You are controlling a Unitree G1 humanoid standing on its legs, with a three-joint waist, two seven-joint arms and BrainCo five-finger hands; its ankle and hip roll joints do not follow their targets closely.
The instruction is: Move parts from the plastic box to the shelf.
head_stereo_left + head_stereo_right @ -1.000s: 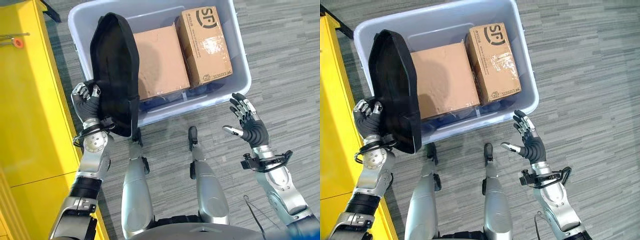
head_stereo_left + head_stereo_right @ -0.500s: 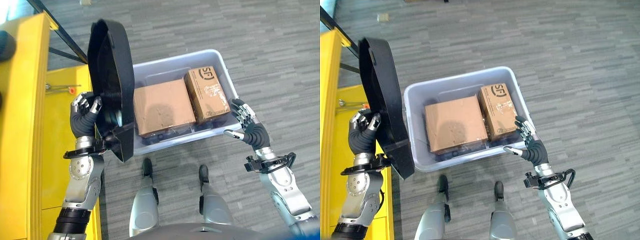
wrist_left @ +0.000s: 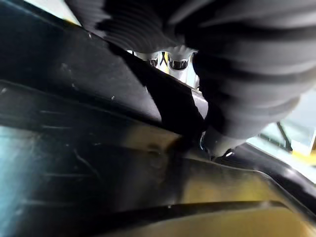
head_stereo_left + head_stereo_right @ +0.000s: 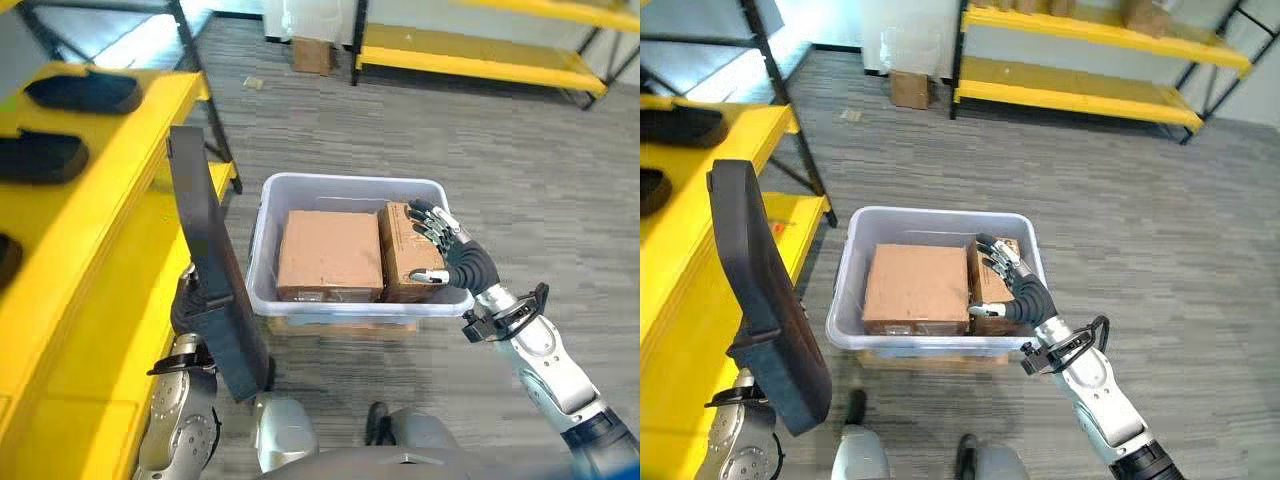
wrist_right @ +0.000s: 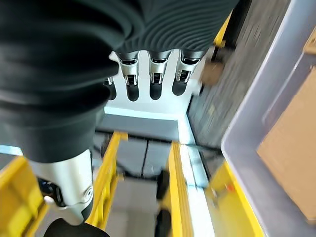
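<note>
The left hand (image 4: 186, 312) grips the long black moulded plastic part (image 4: 208, 262) upright (beside the yellow metal shelf (image 4: 75, 235)); the right hand (image 4: 452, 259) hovers open, empty, over the grey plastic box (image 4: 262, 240).

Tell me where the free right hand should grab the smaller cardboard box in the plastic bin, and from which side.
Grip the smaller cardboard box across its narrow width, coming from above. It lies flat, wedged between the larger cardboard box and the right wall of the plastic bin, so probably only its top and end edges are reachable. The right hand hovers open above it; the left hand is at the black part.
</note>
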